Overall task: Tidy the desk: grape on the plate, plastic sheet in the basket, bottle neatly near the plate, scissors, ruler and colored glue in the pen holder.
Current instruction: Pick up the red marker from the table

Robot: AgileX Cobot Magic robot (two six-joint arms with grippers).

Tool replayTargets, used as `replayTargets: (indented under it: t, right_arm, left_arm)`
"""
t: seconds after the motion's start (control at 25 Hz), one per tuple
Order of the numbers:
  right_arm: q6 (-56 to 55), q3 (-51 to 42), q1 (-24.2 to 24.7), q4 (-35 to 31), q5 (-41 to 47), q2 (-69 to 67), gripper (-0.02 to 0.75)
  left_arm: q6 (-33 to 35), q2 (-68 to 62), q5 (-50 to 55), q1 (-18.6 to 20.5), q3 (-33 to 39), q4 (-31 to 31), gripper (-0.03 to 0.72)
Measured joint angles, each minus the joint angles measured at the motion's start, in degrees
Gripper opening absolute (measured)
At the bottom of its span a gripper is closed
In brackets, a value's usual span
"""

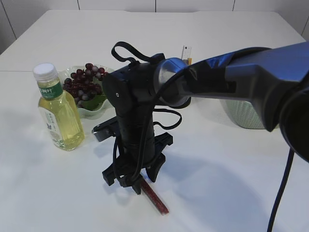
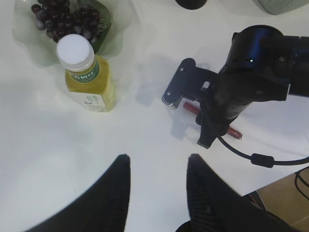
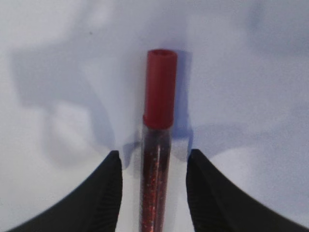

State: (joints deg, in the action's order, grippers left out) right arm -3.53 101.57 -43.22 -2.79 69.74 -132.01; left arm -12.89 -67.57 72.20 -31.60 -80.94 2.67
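Observation:
The colored glue [image 3: 157, 145], a red glitter tube with a red cap, lies flat on the white table. My right gripper [image 3: 153, 157] points down over it, open, one finger on each side with a gap showing on both. From outside, the right gripper [image 1: 133, 180] hovers at the tube's [image 1: 155, 198] upper end. Grapes [image 1: 86, 84] lie on the pale green plate [image 1: 91, 112]. The bottle [image 1: 58, 113] of yellow drink stands upright just left of the plate. My left gripper [image 2: 158, 162] is open over bare table. Scissors and plastic sheet are out of view or hidden.
A pale woven basket [image 1: 246, 118] stands at the right behind the right arm. The dark pen holder [image 2: 191, 4] sits at the back, with a pale strip [image 1: 186, 50] sticking up there. The right arm's cable [image 2: 263, 158] trails over the table.

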Motion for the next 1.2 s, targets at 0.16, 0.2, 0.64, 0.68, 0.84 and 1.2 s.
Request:
replayTargets:
  t: [0.16,0.2,0.64,0.68,0.84,1.2]
  right_arm:
    - [0.0,0.0,0.0,0.0,-0.1,-0.1,0.357]
    - [0.0,0.0,0.0,0.0,-0.1,-0.2,0.357]
    - [0.0,1.4,0.0,0.0,-0.1,-1.4,0.356]
    - [0.0,1.7,0.0,0.0,-0.1,-1.6,0.349]
    - [0.0,1.7,0.0,0.0,-0.1,-1.6,0.259]
    - [0.0,2.4,0.0,0.0,-0.1,-1.6,0.164]
  left_arm:
    - [0.0,0.0,0.0,0.0,0.0,0.2,0.289]
    - [0.0,0.0,0.0,0.0,0.0,0.2,0.289]
    - [0.0,-0.2,0.0,0.0,0.0,0.6,0.289]
    - [0.0,-0.2,0.0,0.0,0.0,0.7,0.289]
    - [0.0,-0.2,0.0,0.0,0.0,0.9,0.289]
    - [0.0,-0.2,0.0,0.0,0.0,1.1,0.289]
